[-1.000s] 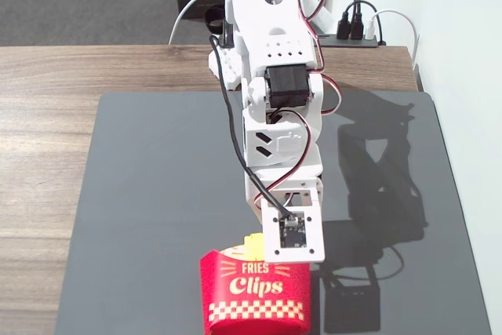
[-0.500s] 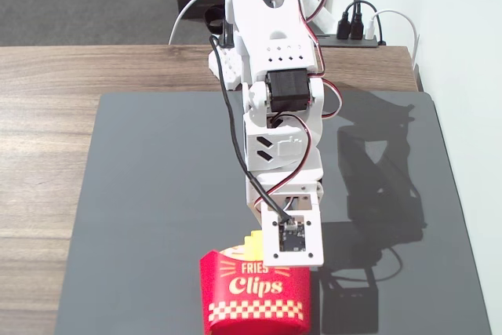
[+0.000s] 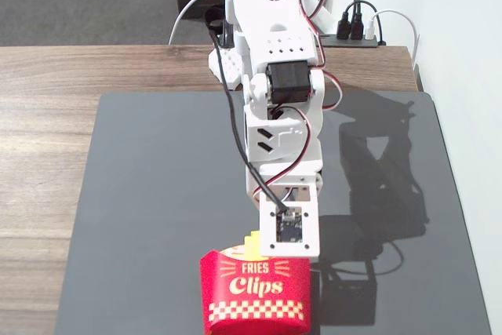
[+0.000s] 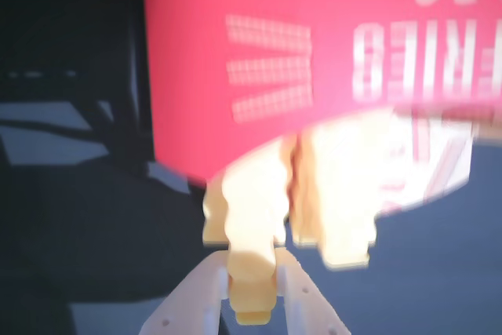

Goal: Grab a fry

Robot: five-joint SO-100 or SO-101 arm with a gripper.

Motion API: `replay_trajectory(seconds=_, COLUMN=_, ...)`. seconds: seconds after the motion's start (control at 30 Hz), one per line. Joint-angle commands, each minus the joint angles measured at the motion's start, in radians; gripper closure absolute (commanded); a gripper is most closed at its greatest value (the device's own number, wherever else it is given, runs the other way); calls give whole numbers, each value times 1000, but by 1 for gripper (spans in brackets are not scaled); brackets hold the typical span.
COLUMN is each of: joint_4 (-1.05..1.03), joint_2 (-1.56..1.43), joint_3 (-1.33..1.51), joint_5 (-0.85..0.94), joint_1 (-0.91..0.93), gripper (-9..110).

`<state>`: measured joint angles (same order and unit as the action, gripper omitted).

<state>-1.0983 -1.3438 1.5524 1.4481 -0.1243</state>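
In the wrist view the white plastic two-finger hand (image 4: 252,292) rises from the bottom edge, its fingers pressed against the sides of a pale-yellow plastic fry (image 4: 252,284) with wavy, crinkle-cut edges. The fry's end sits pinched between the fingertips, and the rest of it runs up toward the mouth of the carton. The picture is blurred and overexposed, so the ridges read only as soft bumps.

Just beyond, more pale-yellow fry pieces (image 4: 341,194) crowd the opening of the red carton (image 4: 235,52), whose pale ray stripes and lettering appear upside down in this view.

The fixed view hides the grip altogether: the white arm (image 3: 274,115) with its black servo and the small camera board cover the fingertips. It shows instead the glossy red carton (image 3: 255,292) lying on its back, lettered "FRIES Clips" in white, with a few yellow tips (image 3: 249,245) poking past its rim just left of the arm. The carton lies on a smooth dark-grey mat (image 3: 157,194) laid over a wood-grain desk (image 3: 47,115).
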Motion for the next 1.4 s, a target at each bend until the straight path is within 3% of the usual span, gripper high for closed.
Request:
replay_trajectory(seconds=0.0, joint_4=-8, joint_2=-117, joint_3=44, joint_5=-11, joint_1=-11, gripper=101)
replay_trajectory(seconds=0.43, joint_4=14, joint_2=-538, joint_3=502, joint_5=-40, joint_1=-21, gripper=101)
replay_trajectory(seconds=0.7, joint_4=-121, joint_2=-934, joint_3=744, joint_5=-43, joint_1=-11, gripper=101)
replay_trajectory(seconds=0.97, joint_4=-265, joint_2=-1163, joint_3=773, joint_5=-40, joint_1=12, gripper=101)
replay_trajectory(seconds=1.37, joint_4=-324, joint_2=-1215, joint_3=699, joint_5=5, joint_1=78, gripper=101)
